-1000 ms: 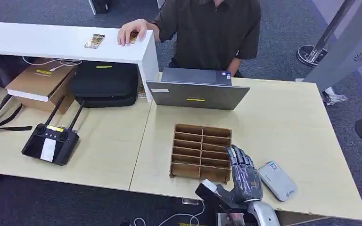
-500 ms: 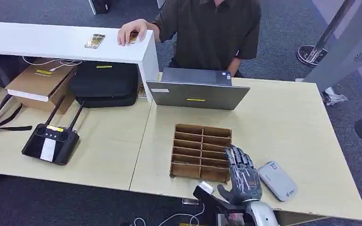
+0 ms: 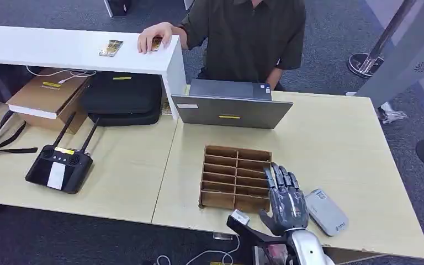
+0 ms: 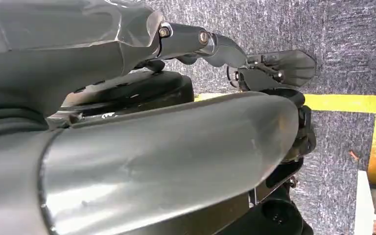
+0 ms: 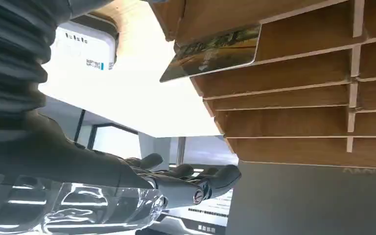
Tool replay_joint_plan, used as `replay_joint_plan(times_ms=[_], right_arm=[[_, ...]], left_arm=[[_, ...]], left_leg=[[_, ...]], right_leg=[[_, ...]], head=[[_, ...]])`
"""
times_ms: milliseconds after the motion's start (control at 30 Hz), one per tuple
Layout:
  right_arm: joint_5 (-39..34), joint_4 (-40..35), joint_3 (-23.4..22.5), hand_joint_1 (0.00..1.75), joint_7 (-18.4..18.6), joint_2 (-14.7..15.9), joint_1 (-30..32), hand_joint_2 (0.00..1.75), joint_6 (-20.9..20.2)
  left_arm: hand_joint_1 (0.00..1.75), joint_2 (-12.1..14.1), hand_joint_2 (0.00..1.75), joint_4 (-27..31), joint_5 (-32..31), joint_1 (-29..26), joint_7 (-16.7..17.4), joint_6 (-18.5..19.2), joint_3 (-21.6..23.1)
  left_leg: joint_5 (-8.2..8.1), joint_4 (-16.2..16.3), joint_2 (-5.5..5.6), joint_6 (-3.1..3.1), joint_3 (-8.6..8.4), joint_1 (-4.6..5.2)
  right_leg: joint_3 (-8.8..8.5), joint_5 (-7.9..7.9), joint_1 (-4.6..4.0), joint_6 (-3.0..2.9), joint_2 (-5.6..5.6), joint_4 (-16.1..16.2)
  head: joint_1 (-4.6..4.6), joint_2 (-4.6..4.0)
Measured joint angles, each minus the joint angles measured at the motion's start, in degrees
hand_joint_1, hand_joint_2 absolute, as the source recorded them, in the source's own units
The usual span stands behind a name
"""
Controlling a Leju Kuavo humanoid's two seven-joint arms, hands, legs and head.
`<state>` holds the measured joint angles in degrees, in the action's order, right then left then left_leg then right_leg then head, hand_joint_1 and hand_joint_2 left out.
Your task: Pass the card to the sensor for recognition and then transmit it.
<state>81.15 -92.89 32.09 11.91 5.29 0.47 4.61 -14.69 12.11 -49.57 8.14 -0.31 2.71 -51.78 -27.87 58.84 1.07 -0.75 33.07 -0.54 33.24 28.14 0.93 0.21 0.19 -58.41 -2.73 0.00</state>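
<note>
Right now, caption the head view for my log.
Right hand open between wooden slot rack and white card reader.

The brown wooden slotted organiser tray (image 3: 235,179) sits on the pale wooden table (image 3: 331,143), and the robot's dark right hand (image 3: 285,200) hovers just beside the tray's near right corner, fingers spread and pointing away from the robot, holding nothing that can be seen. Just beyond the hand from the tray lies a flat grey-white card sensor box (image 3: 324,212), while behind the tray stands an open grey laptop (image 3: 230,109) with a person in a dark shirt (image 3: 248,36) seated behind it. Well to the tray's left a black controller with two antennas (image 3: 61,163) lies on the table, and farther back on that side a long white raised shelf (image 3: 72,51) carries a small gold card (image 3: 111,48), with the person's hand (image 3: 154,37) resting on another gold card (image 3: 157,43) at the shelf's end nearest the laptop.
</note>
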Motion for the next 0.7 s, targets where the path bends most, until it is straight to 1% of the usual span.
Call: replay_joint_plan(times_ms=[167, 467, 500, 533, 600, 633, 667, 700], right_arm=[[-0.6, 0.0, 0.2, 0.00, -0.2, 0.0, 0.1, 1.75, -0.2], [-2.1, 0.3, 0.9, 0.00, -0.3, -0.2, 0.3, 1.75, -2.6], [-2.4, 0.3, 0.9, 0.68, -0.3, -0.2, 0.3, 1.75, -2.8], [-2.5, 0.3, 0.9, 1.59, -0.3, -0.3, 0.3, 1.75, -3.0], [-2.5, 0.3, 0.9, 1.59, -0.3, -0.3, 0.3, 1.75, -3.0], [-2.5, 0.3, 0.9, 1.62, -0.3, -0.3, 0.3, 1.75, -3.1], [-2.5, 0.3, 0.9, 1.62, -0.3, -0.3, 0.3, 1.75, -3.1], [-2.8, 0.3, 0.9, 1.54, -0.3, -0.6, 0.3, 1.75, -3.2]], left_arm=[[0.00, 0.0, 0.00, 0.0, 0.2, 0.0, 0.0, 0.0, 0.1], [0.00, 0.0, 0.00, 0.0, 0.9, 0.0, 0.0, 0.0, 0.3], [0.00, 0.0, 0.00, 0.0, 1.0, 0.0, 0.0, 0.0, 0.3], [0.00, 0.0, 0.00, 0.0, 1.0, 0.0, 0.0, 0.0, 0.3], [0.00, 0.0, 0.00, 0.0, 1.0, 0.0, 0.0, 0.0, 0.3], [0.00, 0.0, 0.00, 0.0, 1.0, 0.0, 0.0, 0.0, 0.3], [0.00, 0.0, 0.00, 0.0, 1.1, 0.0, 0.0, 0.0, 0.3], [0.00, 0.0, 0.00, 0.0, 1.1, 0.0, 0.0, 0.0, 0.3]], left_leg=[[0.00, 0.0, 0.00, 0.00, 0.00, 0.00], [0.00, 0.0, 0.00, 0.00, 0.00, 0.00], [0.00, 0.0, 0.00, 0.00, 0.00, 0.00], [0.00, 0.0, 0.00, 0.00, 0.00, 0.00], [0.00, 0.0, 0.00, 0.00, 0.00, 0.00], [0.00, 0.0, 0.00, 0.00, 0.00, 0.00], [0.00, 0.0, 0.00, 0.00, 0.00, 0.00], [0.00, 0.0, 0.01, 0.00, 0.00, 0.00]], right_leg=[[0.00, 0.00, 0.00, 0.00, 0.00, 0.0], [0.00, 0.00, 0.00, 0.00, 0.00, 0.0], [0.00, 0.00, 0.00, 0.00, 0.00, 0.0], [0.00, 0.00, 0.00, 0.00, 0.00, 0.0], [0.00, 0.00, 0.00, 0.00, 0.00, 0.0], [0.00, 0.00, 0.00, 0.00, 0.00, 0.0], [0.00, 0.00, 0.00, 0.00, 0.00, 0.0], [0.00, 0.00, 0.00, 0.00, 0.00, 0.0]], head=[[0.00, 0.00], [0.00, 0.00], [0.00, 0.00], [0.00, 0.00], [0.00, 0.00], [0.00, 0.00], [0.00, 0.00], [0.00, 0.00]])
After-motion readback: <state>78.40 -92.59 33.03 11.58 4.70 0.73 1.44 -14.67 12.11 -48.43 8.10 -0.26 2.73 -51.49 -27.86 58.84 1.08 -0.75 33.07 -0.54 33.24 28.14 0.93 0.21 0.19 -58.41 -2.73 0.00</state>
